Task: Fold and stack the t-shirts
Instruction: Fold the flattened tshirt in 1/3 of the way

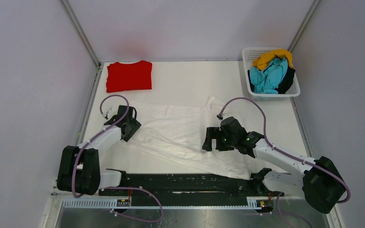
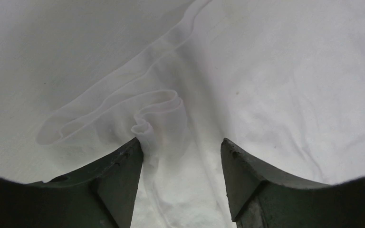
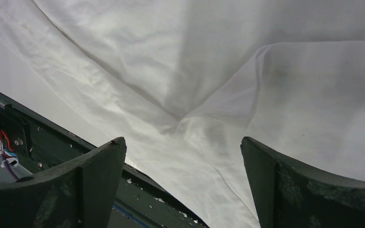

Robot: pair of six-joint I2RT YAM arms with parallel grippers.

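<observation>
Our left claw (image 2: 181, 145) stands half open, dark wedge fingers (image 2: 119, 175) either side of a soft rolled fold in the white shirt (image 1: 180, 133), not pinching it. We see the right claw (image 3: 183, 142) gaping wide over thin creased cloth. That shirt lies spread and rumpled on the table (image 1: 185, 80); a red shirt (image 1: 129, 76) sits folded square far left, and coloured shirts (image 1: 268, 76) heap in a lattice basket (image 1: 245, 59)

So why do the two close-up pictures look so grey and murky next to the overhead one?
Top external: even light, sharp, the red t-shirt tinting the wall behind it pink. Left wrist: the white t-shirt fills much of the frame, its fold softly shaded. Right wrist: a broad shadow falls across the same cloth.
</observation>
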